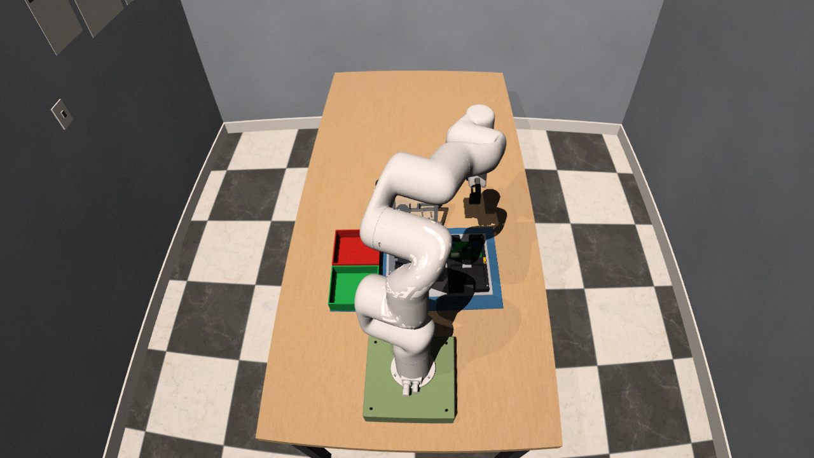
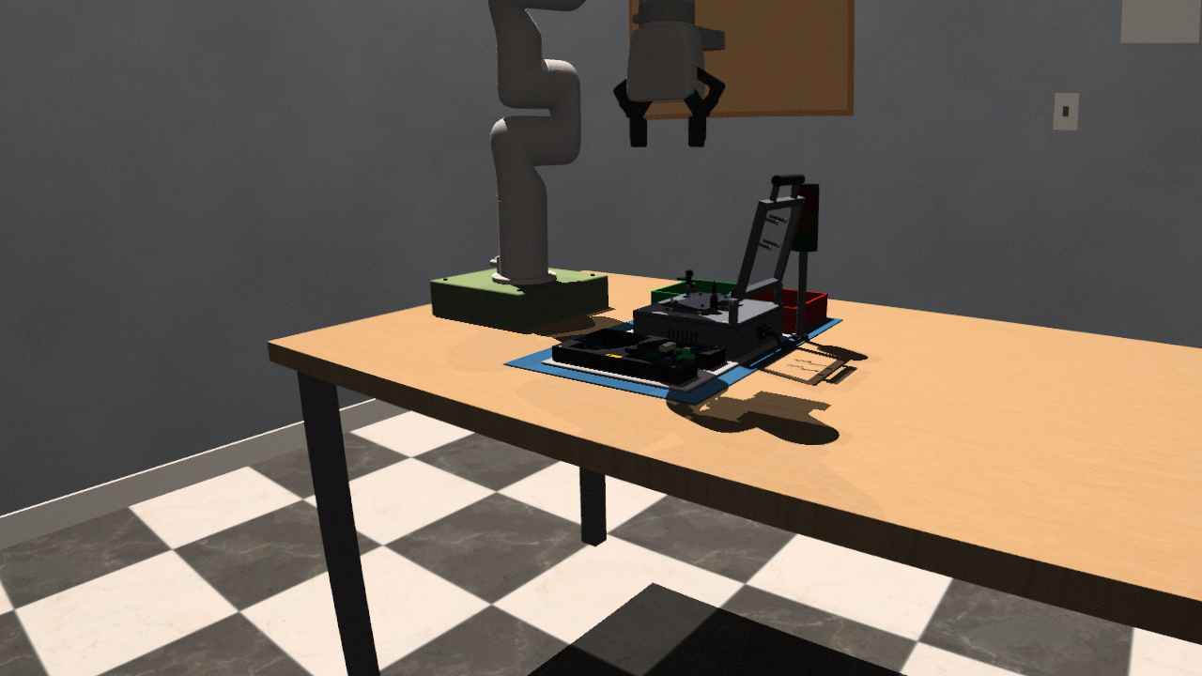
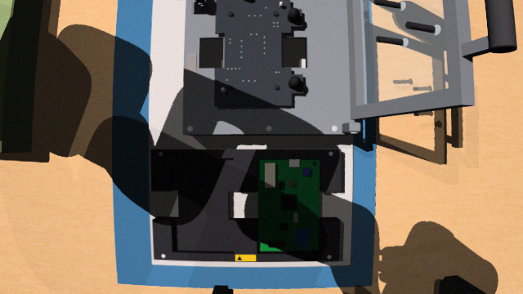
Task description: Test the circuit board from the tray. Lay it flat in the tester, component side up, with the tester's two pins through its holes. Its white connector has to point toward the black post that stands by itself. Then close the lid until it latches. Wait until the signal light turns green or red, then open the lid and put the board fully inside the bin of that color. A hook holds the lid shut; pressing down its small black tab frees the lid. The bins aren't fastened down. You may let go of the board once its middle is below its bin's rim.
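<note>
Nothing of the task looks done yet. The circuit board (image 3: 288, 204) lies flat in its black tray (image 3: 196, 204) on the desk (image 2: 966, 437), component side up. The tool (image 2: 667, 126) hangs high above, its fingers spread wide and empty. The tester (image 3: 261, 65) is bare, lid (image 3: 413, 61) raised (partly in shadow). Every step remains: pickup, seating on the pins, closing, waiting, and sorting into a bin.

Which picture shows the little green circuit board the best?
The wrist view. It looks straight down on the circuit board, so its chips show as it lies in the black tray. In the top view it is small and partly in shadow. In the exterior view it is small and seen nearly edge-on.
</note>
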Robot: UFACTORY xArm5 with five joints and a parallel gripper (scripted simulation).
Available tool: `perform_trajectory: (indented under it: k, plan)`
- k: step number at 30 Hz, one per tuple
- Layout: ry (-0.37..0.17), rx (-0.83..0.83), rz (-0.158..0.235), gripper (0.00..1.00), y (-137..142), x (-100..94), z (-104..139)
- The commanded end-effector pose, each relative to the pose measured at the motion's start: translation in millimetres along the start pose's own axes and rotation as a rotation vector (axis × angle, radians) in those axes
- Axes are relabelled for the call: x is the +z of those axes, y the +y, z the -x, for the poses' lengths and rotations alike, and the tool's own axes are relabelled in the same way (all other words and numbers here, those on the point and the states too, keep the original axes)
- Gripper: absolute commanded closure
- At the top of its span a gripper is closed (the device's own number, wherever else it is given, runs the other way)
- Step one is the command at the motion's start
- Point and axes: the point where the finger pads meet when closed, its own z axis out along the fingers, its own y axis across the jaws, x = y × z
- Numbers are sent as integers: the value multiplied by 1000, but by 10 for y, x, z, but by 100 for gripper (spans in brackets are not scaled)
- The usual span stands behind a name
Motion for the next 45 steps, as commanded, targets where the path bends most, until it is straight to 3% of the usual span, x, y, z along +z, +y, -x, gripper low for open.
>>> perform_trajectory:
  k: [1,8,16,18,32,45]
  plan:
    - [-1,0,4,0,8,56,2]
    - [-1,0,4,0,11,424,0]
    - [-1,0,4,0,15,1051,-6]
    - [-1,0,4,0,15,1051,-6]
    - [-1,0,4,0,24,2111,-14]
    - [-1,0,4,0,26,2432,-17]
